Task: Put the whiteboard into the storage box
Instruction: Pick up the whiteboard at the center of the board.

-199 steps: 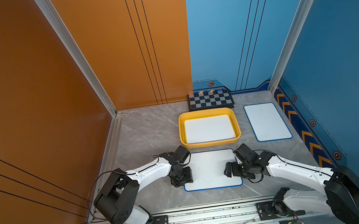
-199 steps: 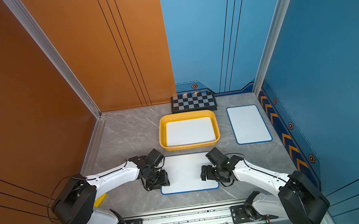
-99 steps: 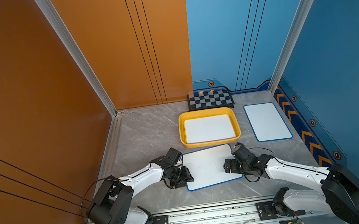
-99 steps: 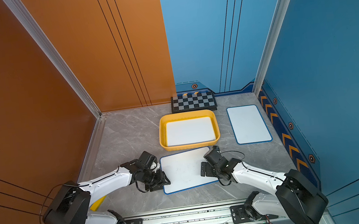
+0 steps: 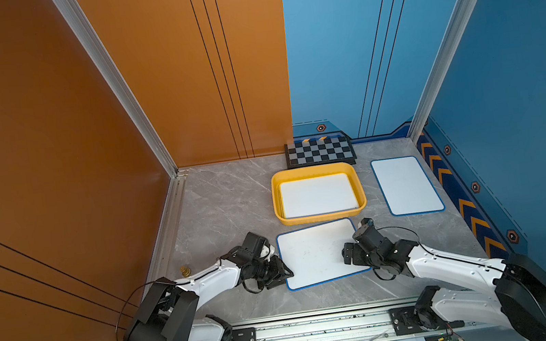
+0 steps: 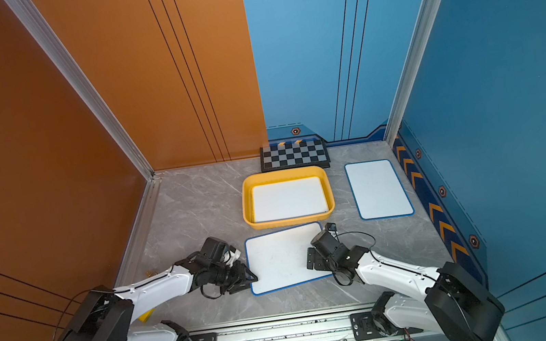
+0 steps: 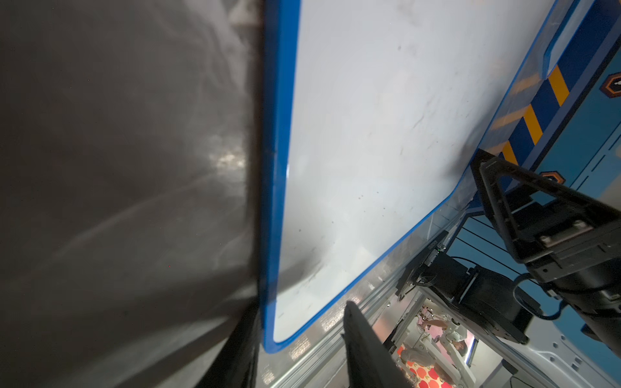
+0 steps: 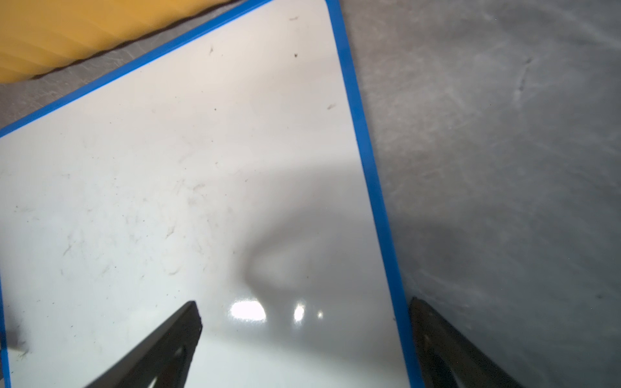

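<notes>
The whiteboard (image 5: 318,255) lies on the grey table (image 5: 225,202) in front of the storage box (image 5: 322,216), between the two arms and slightly askew to it. Its blue-rimmed far edge runs just beside the box's front wall, and the right wrist view shows a thin strip of table between them. A second board (image 5: 317,195) lies flat inside the box, filling most of its floor. A third board (image 5: 406,184) lies to the right, close to the chevron strip (image 5: 466,210) at the foot of the blue wall.

The left gripper (image 5: 285,270) is at the near left corner of the whiteboard. Its jaws stand partly apart, with the blue edge between them in the wrist view. I cannot tell whether they pinch it, or whether that edge is off the table. The right gripper (image 5: 356,241) is at the opposite short edge with its jaws wide. One finger is over the white face and the other is beyond the rim over bare table, gripping nothing.

There is open table to the left of the box, reaching to the orange wall (image 5: 49,172), and a bare lane between the box and the third board. The checkerboard (image 5: 319,151) closes off the space behind the box, against the back wall.

The whiteboard's face carries only faint smudges and specks. The hexagon badges on the blue wall are too small to read.
</notes>
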